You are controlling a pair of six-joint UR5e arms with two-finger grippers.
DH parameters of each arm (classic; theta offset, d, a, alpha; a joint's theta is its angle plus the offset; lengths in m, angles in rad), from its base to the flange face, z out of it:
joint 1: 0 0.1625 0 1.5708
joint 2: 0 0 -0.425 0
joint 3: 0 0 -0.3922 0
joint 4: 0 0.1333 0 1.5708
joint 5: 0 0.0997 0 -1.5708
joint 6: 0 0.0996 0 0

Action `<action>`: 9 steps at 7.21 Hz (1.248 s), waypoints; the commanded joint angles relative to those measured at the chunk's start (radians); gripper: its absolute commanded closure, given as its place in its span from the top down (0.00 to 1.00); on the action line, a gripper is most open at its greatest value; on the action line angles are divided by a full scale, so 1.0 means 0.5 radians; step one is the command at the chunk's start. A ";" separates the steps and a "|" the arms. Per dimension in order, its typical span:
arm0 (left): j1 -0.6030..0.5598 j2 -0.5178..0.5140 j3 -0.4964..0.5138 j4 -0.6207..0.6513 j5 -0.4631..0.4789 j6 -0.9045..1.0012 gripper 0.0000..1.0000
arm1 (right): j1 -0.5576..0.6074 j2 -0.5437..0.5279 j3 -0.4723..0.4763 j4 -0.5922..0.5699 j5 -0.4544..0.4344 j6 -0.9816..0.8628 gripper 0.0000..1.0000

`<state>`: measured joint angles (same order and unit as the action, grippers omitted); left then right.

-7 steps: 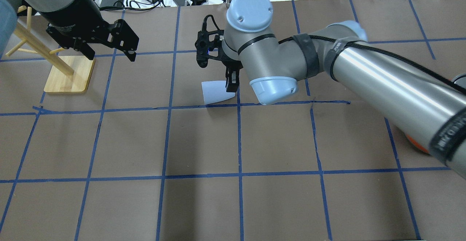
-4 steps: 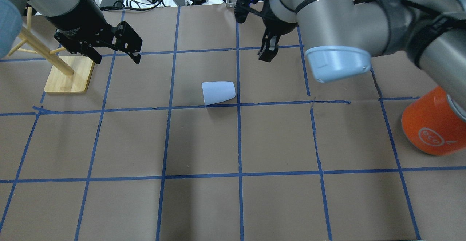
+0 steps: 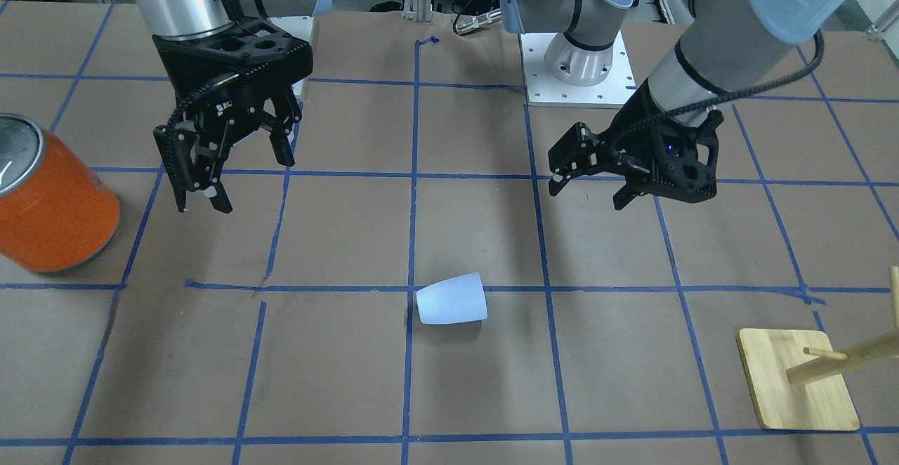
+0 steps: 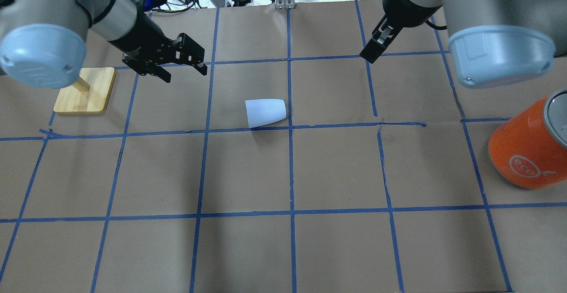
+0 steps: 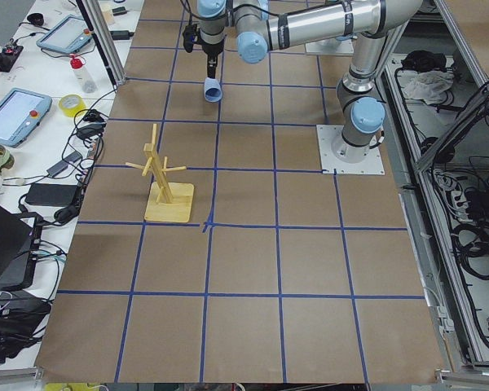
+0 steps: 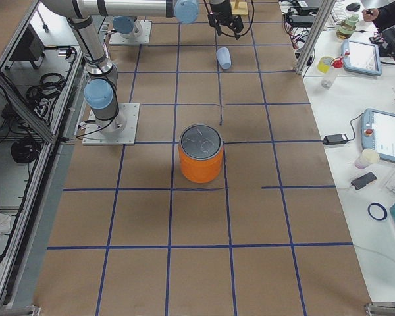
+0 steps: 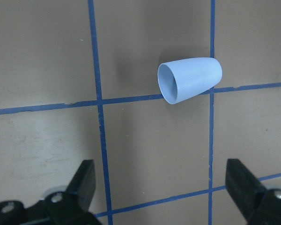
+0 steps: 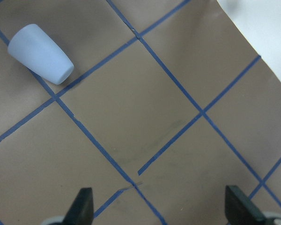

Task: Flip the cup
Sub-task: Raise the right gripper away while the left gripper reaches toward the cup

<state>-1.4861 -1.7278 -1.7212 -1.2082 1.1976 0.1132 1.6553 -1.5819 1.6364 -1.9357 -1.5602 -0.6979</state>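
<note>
The orange can [image 4: 527,151] stands on the table's [image 4: 336,169] right side and the wooden rack [image 4: 84,90] on its left, both well apart from the cup [image 4: 266,113]. The left gripper [image 7: 161,183] and right gripper [image 8: 160,206] hover spread wide, empty. The cup lies sideways mid-table; the left wrist view shows its mouth, hidden from overhead.

The cup [image 4: 266,113] is pale lavender-blue, the can [image 4: 522,156] orange, the brown table [image 4: 248,173] blue-gridded.

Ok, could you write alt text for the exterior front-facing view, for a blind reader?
A pale blue cup lies on its side on the brown table, touched by nothing. Nearer the robot, the right gripper and left gripper hang open; an orange can stands at the view's left edge.
</note>
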 commanded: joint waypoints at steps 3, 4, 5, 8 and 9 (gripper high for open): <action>0.005 -0.376 -0.193 0.401 -0.683 -0.021 1.00 | 0.003 -0.018 -0.201 0.585 -0.037 1.101 1.00; 0.002 -0.437 -0.196 0.401 -0.686 -0.009 1.00 | 0.003 -0.018 -0.208 0.586 -0.021 1.435 1.00; 0.002 -0.507 -0.181 0.440 -0.726 -0.006 1.00 | 0.009 -0.018 -0.208 0.555 -0.018 1.667 1.00; -0.001 -0.667 -0.196 0.633 -0.745 -0.009 0.98 | -0.006 -0.015 -0.199 0.503 -0.034 1.764 1.00; -0.001 -0.692 -0.196 0.634 -0.745 -0.009 0.95 | -0.003 -0.015 -0.196 0.503 -0.024 1.764 1.00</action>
<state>-1.4859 -2.0538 -1.8174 -0.9068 0.8264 0.1094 1.6550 -1.5891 1.5363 -1.6848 -1.5779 0.1829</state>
